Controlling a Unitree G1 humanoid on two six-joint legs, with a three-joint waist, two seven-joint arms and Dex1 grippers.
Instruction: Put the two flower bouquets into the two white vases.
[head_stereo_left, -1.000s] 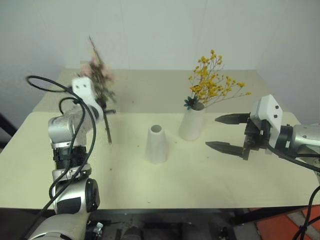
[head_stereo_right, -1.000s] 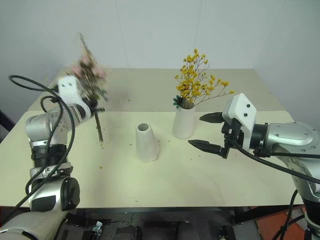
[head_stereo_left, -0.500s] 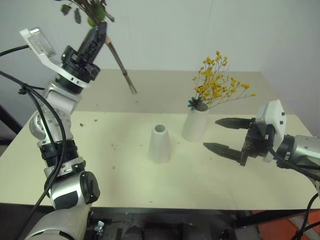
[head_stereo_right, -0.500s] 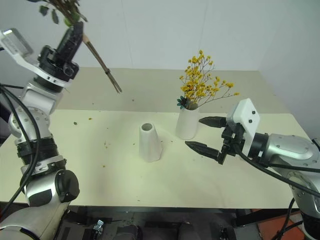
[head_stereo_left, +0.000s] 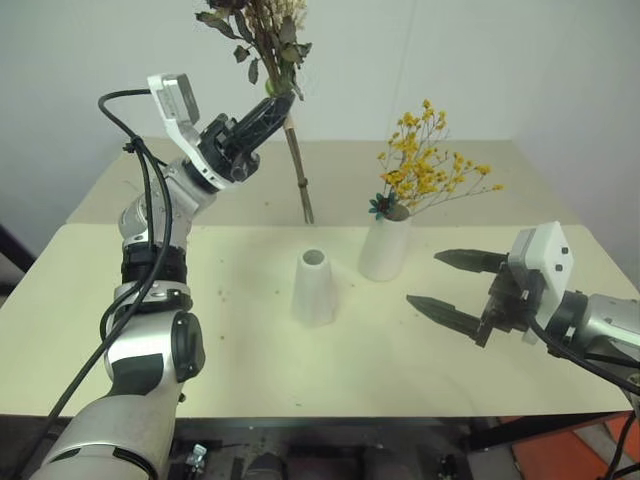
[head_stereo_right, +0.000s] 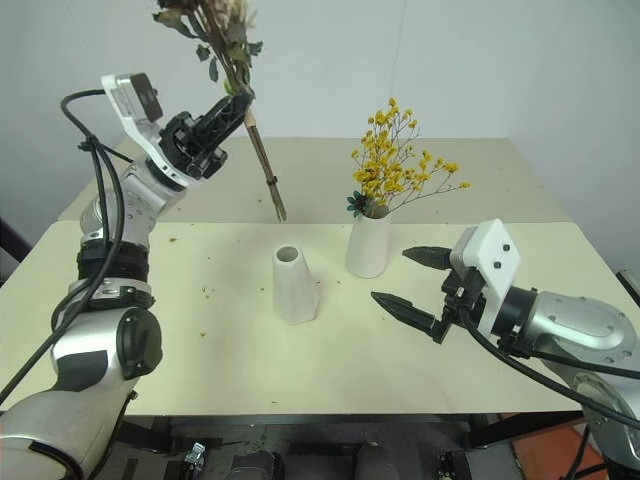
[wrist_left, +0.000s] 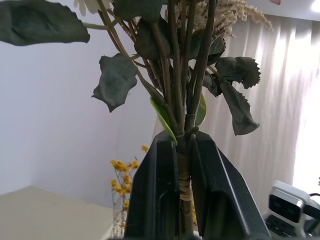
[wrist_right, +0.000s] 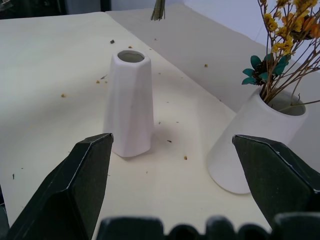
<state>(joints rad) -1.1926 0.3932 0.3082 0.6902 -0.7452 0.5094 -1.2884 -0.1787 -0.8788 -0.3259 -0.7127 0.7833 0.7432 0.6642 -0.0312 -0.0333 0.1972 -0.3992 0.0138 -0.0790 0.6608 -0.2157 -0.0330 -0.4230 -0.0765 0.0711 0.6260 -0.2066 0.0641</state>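
My left gripper (head_stereo_left: 277, 106) is shut on the brown stem of the rose bouquet (head_stereo_left: 262, 28) and holds it high over the back left of the table. The stem (wrist_left: 184, 176) is clamped between the black fingers, with dark leaves above. Its lower end (head_stereo_left: 307, 212) hangs in the air behind the empty narrow-mouthed white vase (head_stereo_left: 314, 288). The yellow bouquet (head_stereo_left: 430, 162) stands in the other white vase (head_stereo_left: 386, 250), just right of the empty one. My right gripper (head_stereo_left: 423, 277) is open, low over the table to the right of both vases, pointing at them (wrist_right: 129, 102).
The cream table (head_stereo_left: 230, 350) is dotted with small flower crumbs (wrist_right: 64, 95) around the vases. A second table surface continues behind, up to a white wall. There is free room left of the empty vase and along the front edge.
My left arm has lifted the rose bouquet higher and swung it right, so the stem end now hangs behind the empty vase. My right gripper drew back slightly, still open.
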